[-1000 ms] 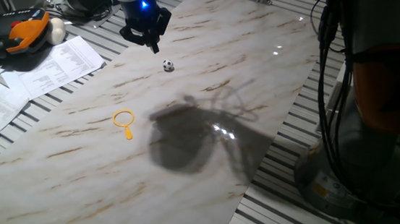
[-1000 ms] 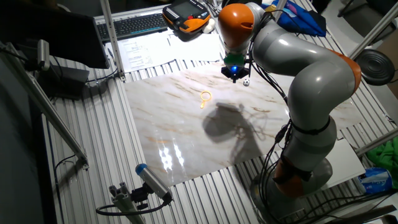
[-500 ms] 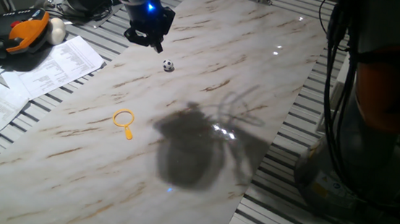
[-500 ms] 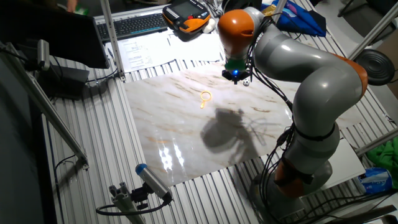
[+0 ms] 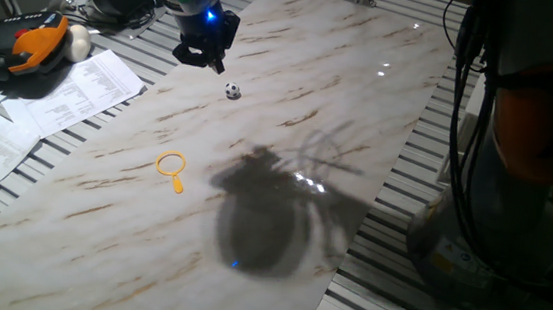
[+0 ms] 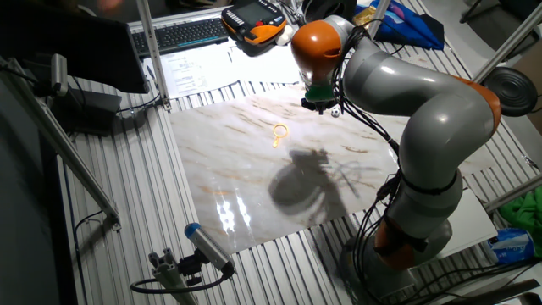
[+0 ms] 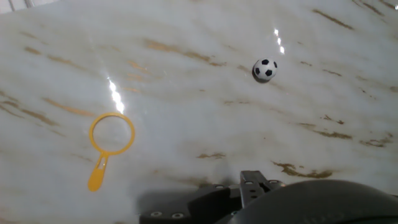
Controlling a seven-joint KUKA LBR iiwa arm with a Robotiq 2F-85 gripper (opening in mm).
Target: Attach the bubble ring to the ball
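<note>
gripper (image 5: pixel 213 61): I've only turned it slightly since last frame, jaw state unclear | ball (image 5: pixel 232 91), bubble ring (image 5: pixel 171 167): unmoved, well apart

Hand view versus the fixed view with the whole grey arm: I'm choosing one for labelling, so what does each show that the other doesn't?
Only the hand view shows the black-and-white soccer-patterned ball in full and the yellow-orange plastic loop's handle clearly. Only the fixed view shows the grey arm, keyboard and papers. Both show loop and ball apart on the marble-patterned tabletop.
</note>
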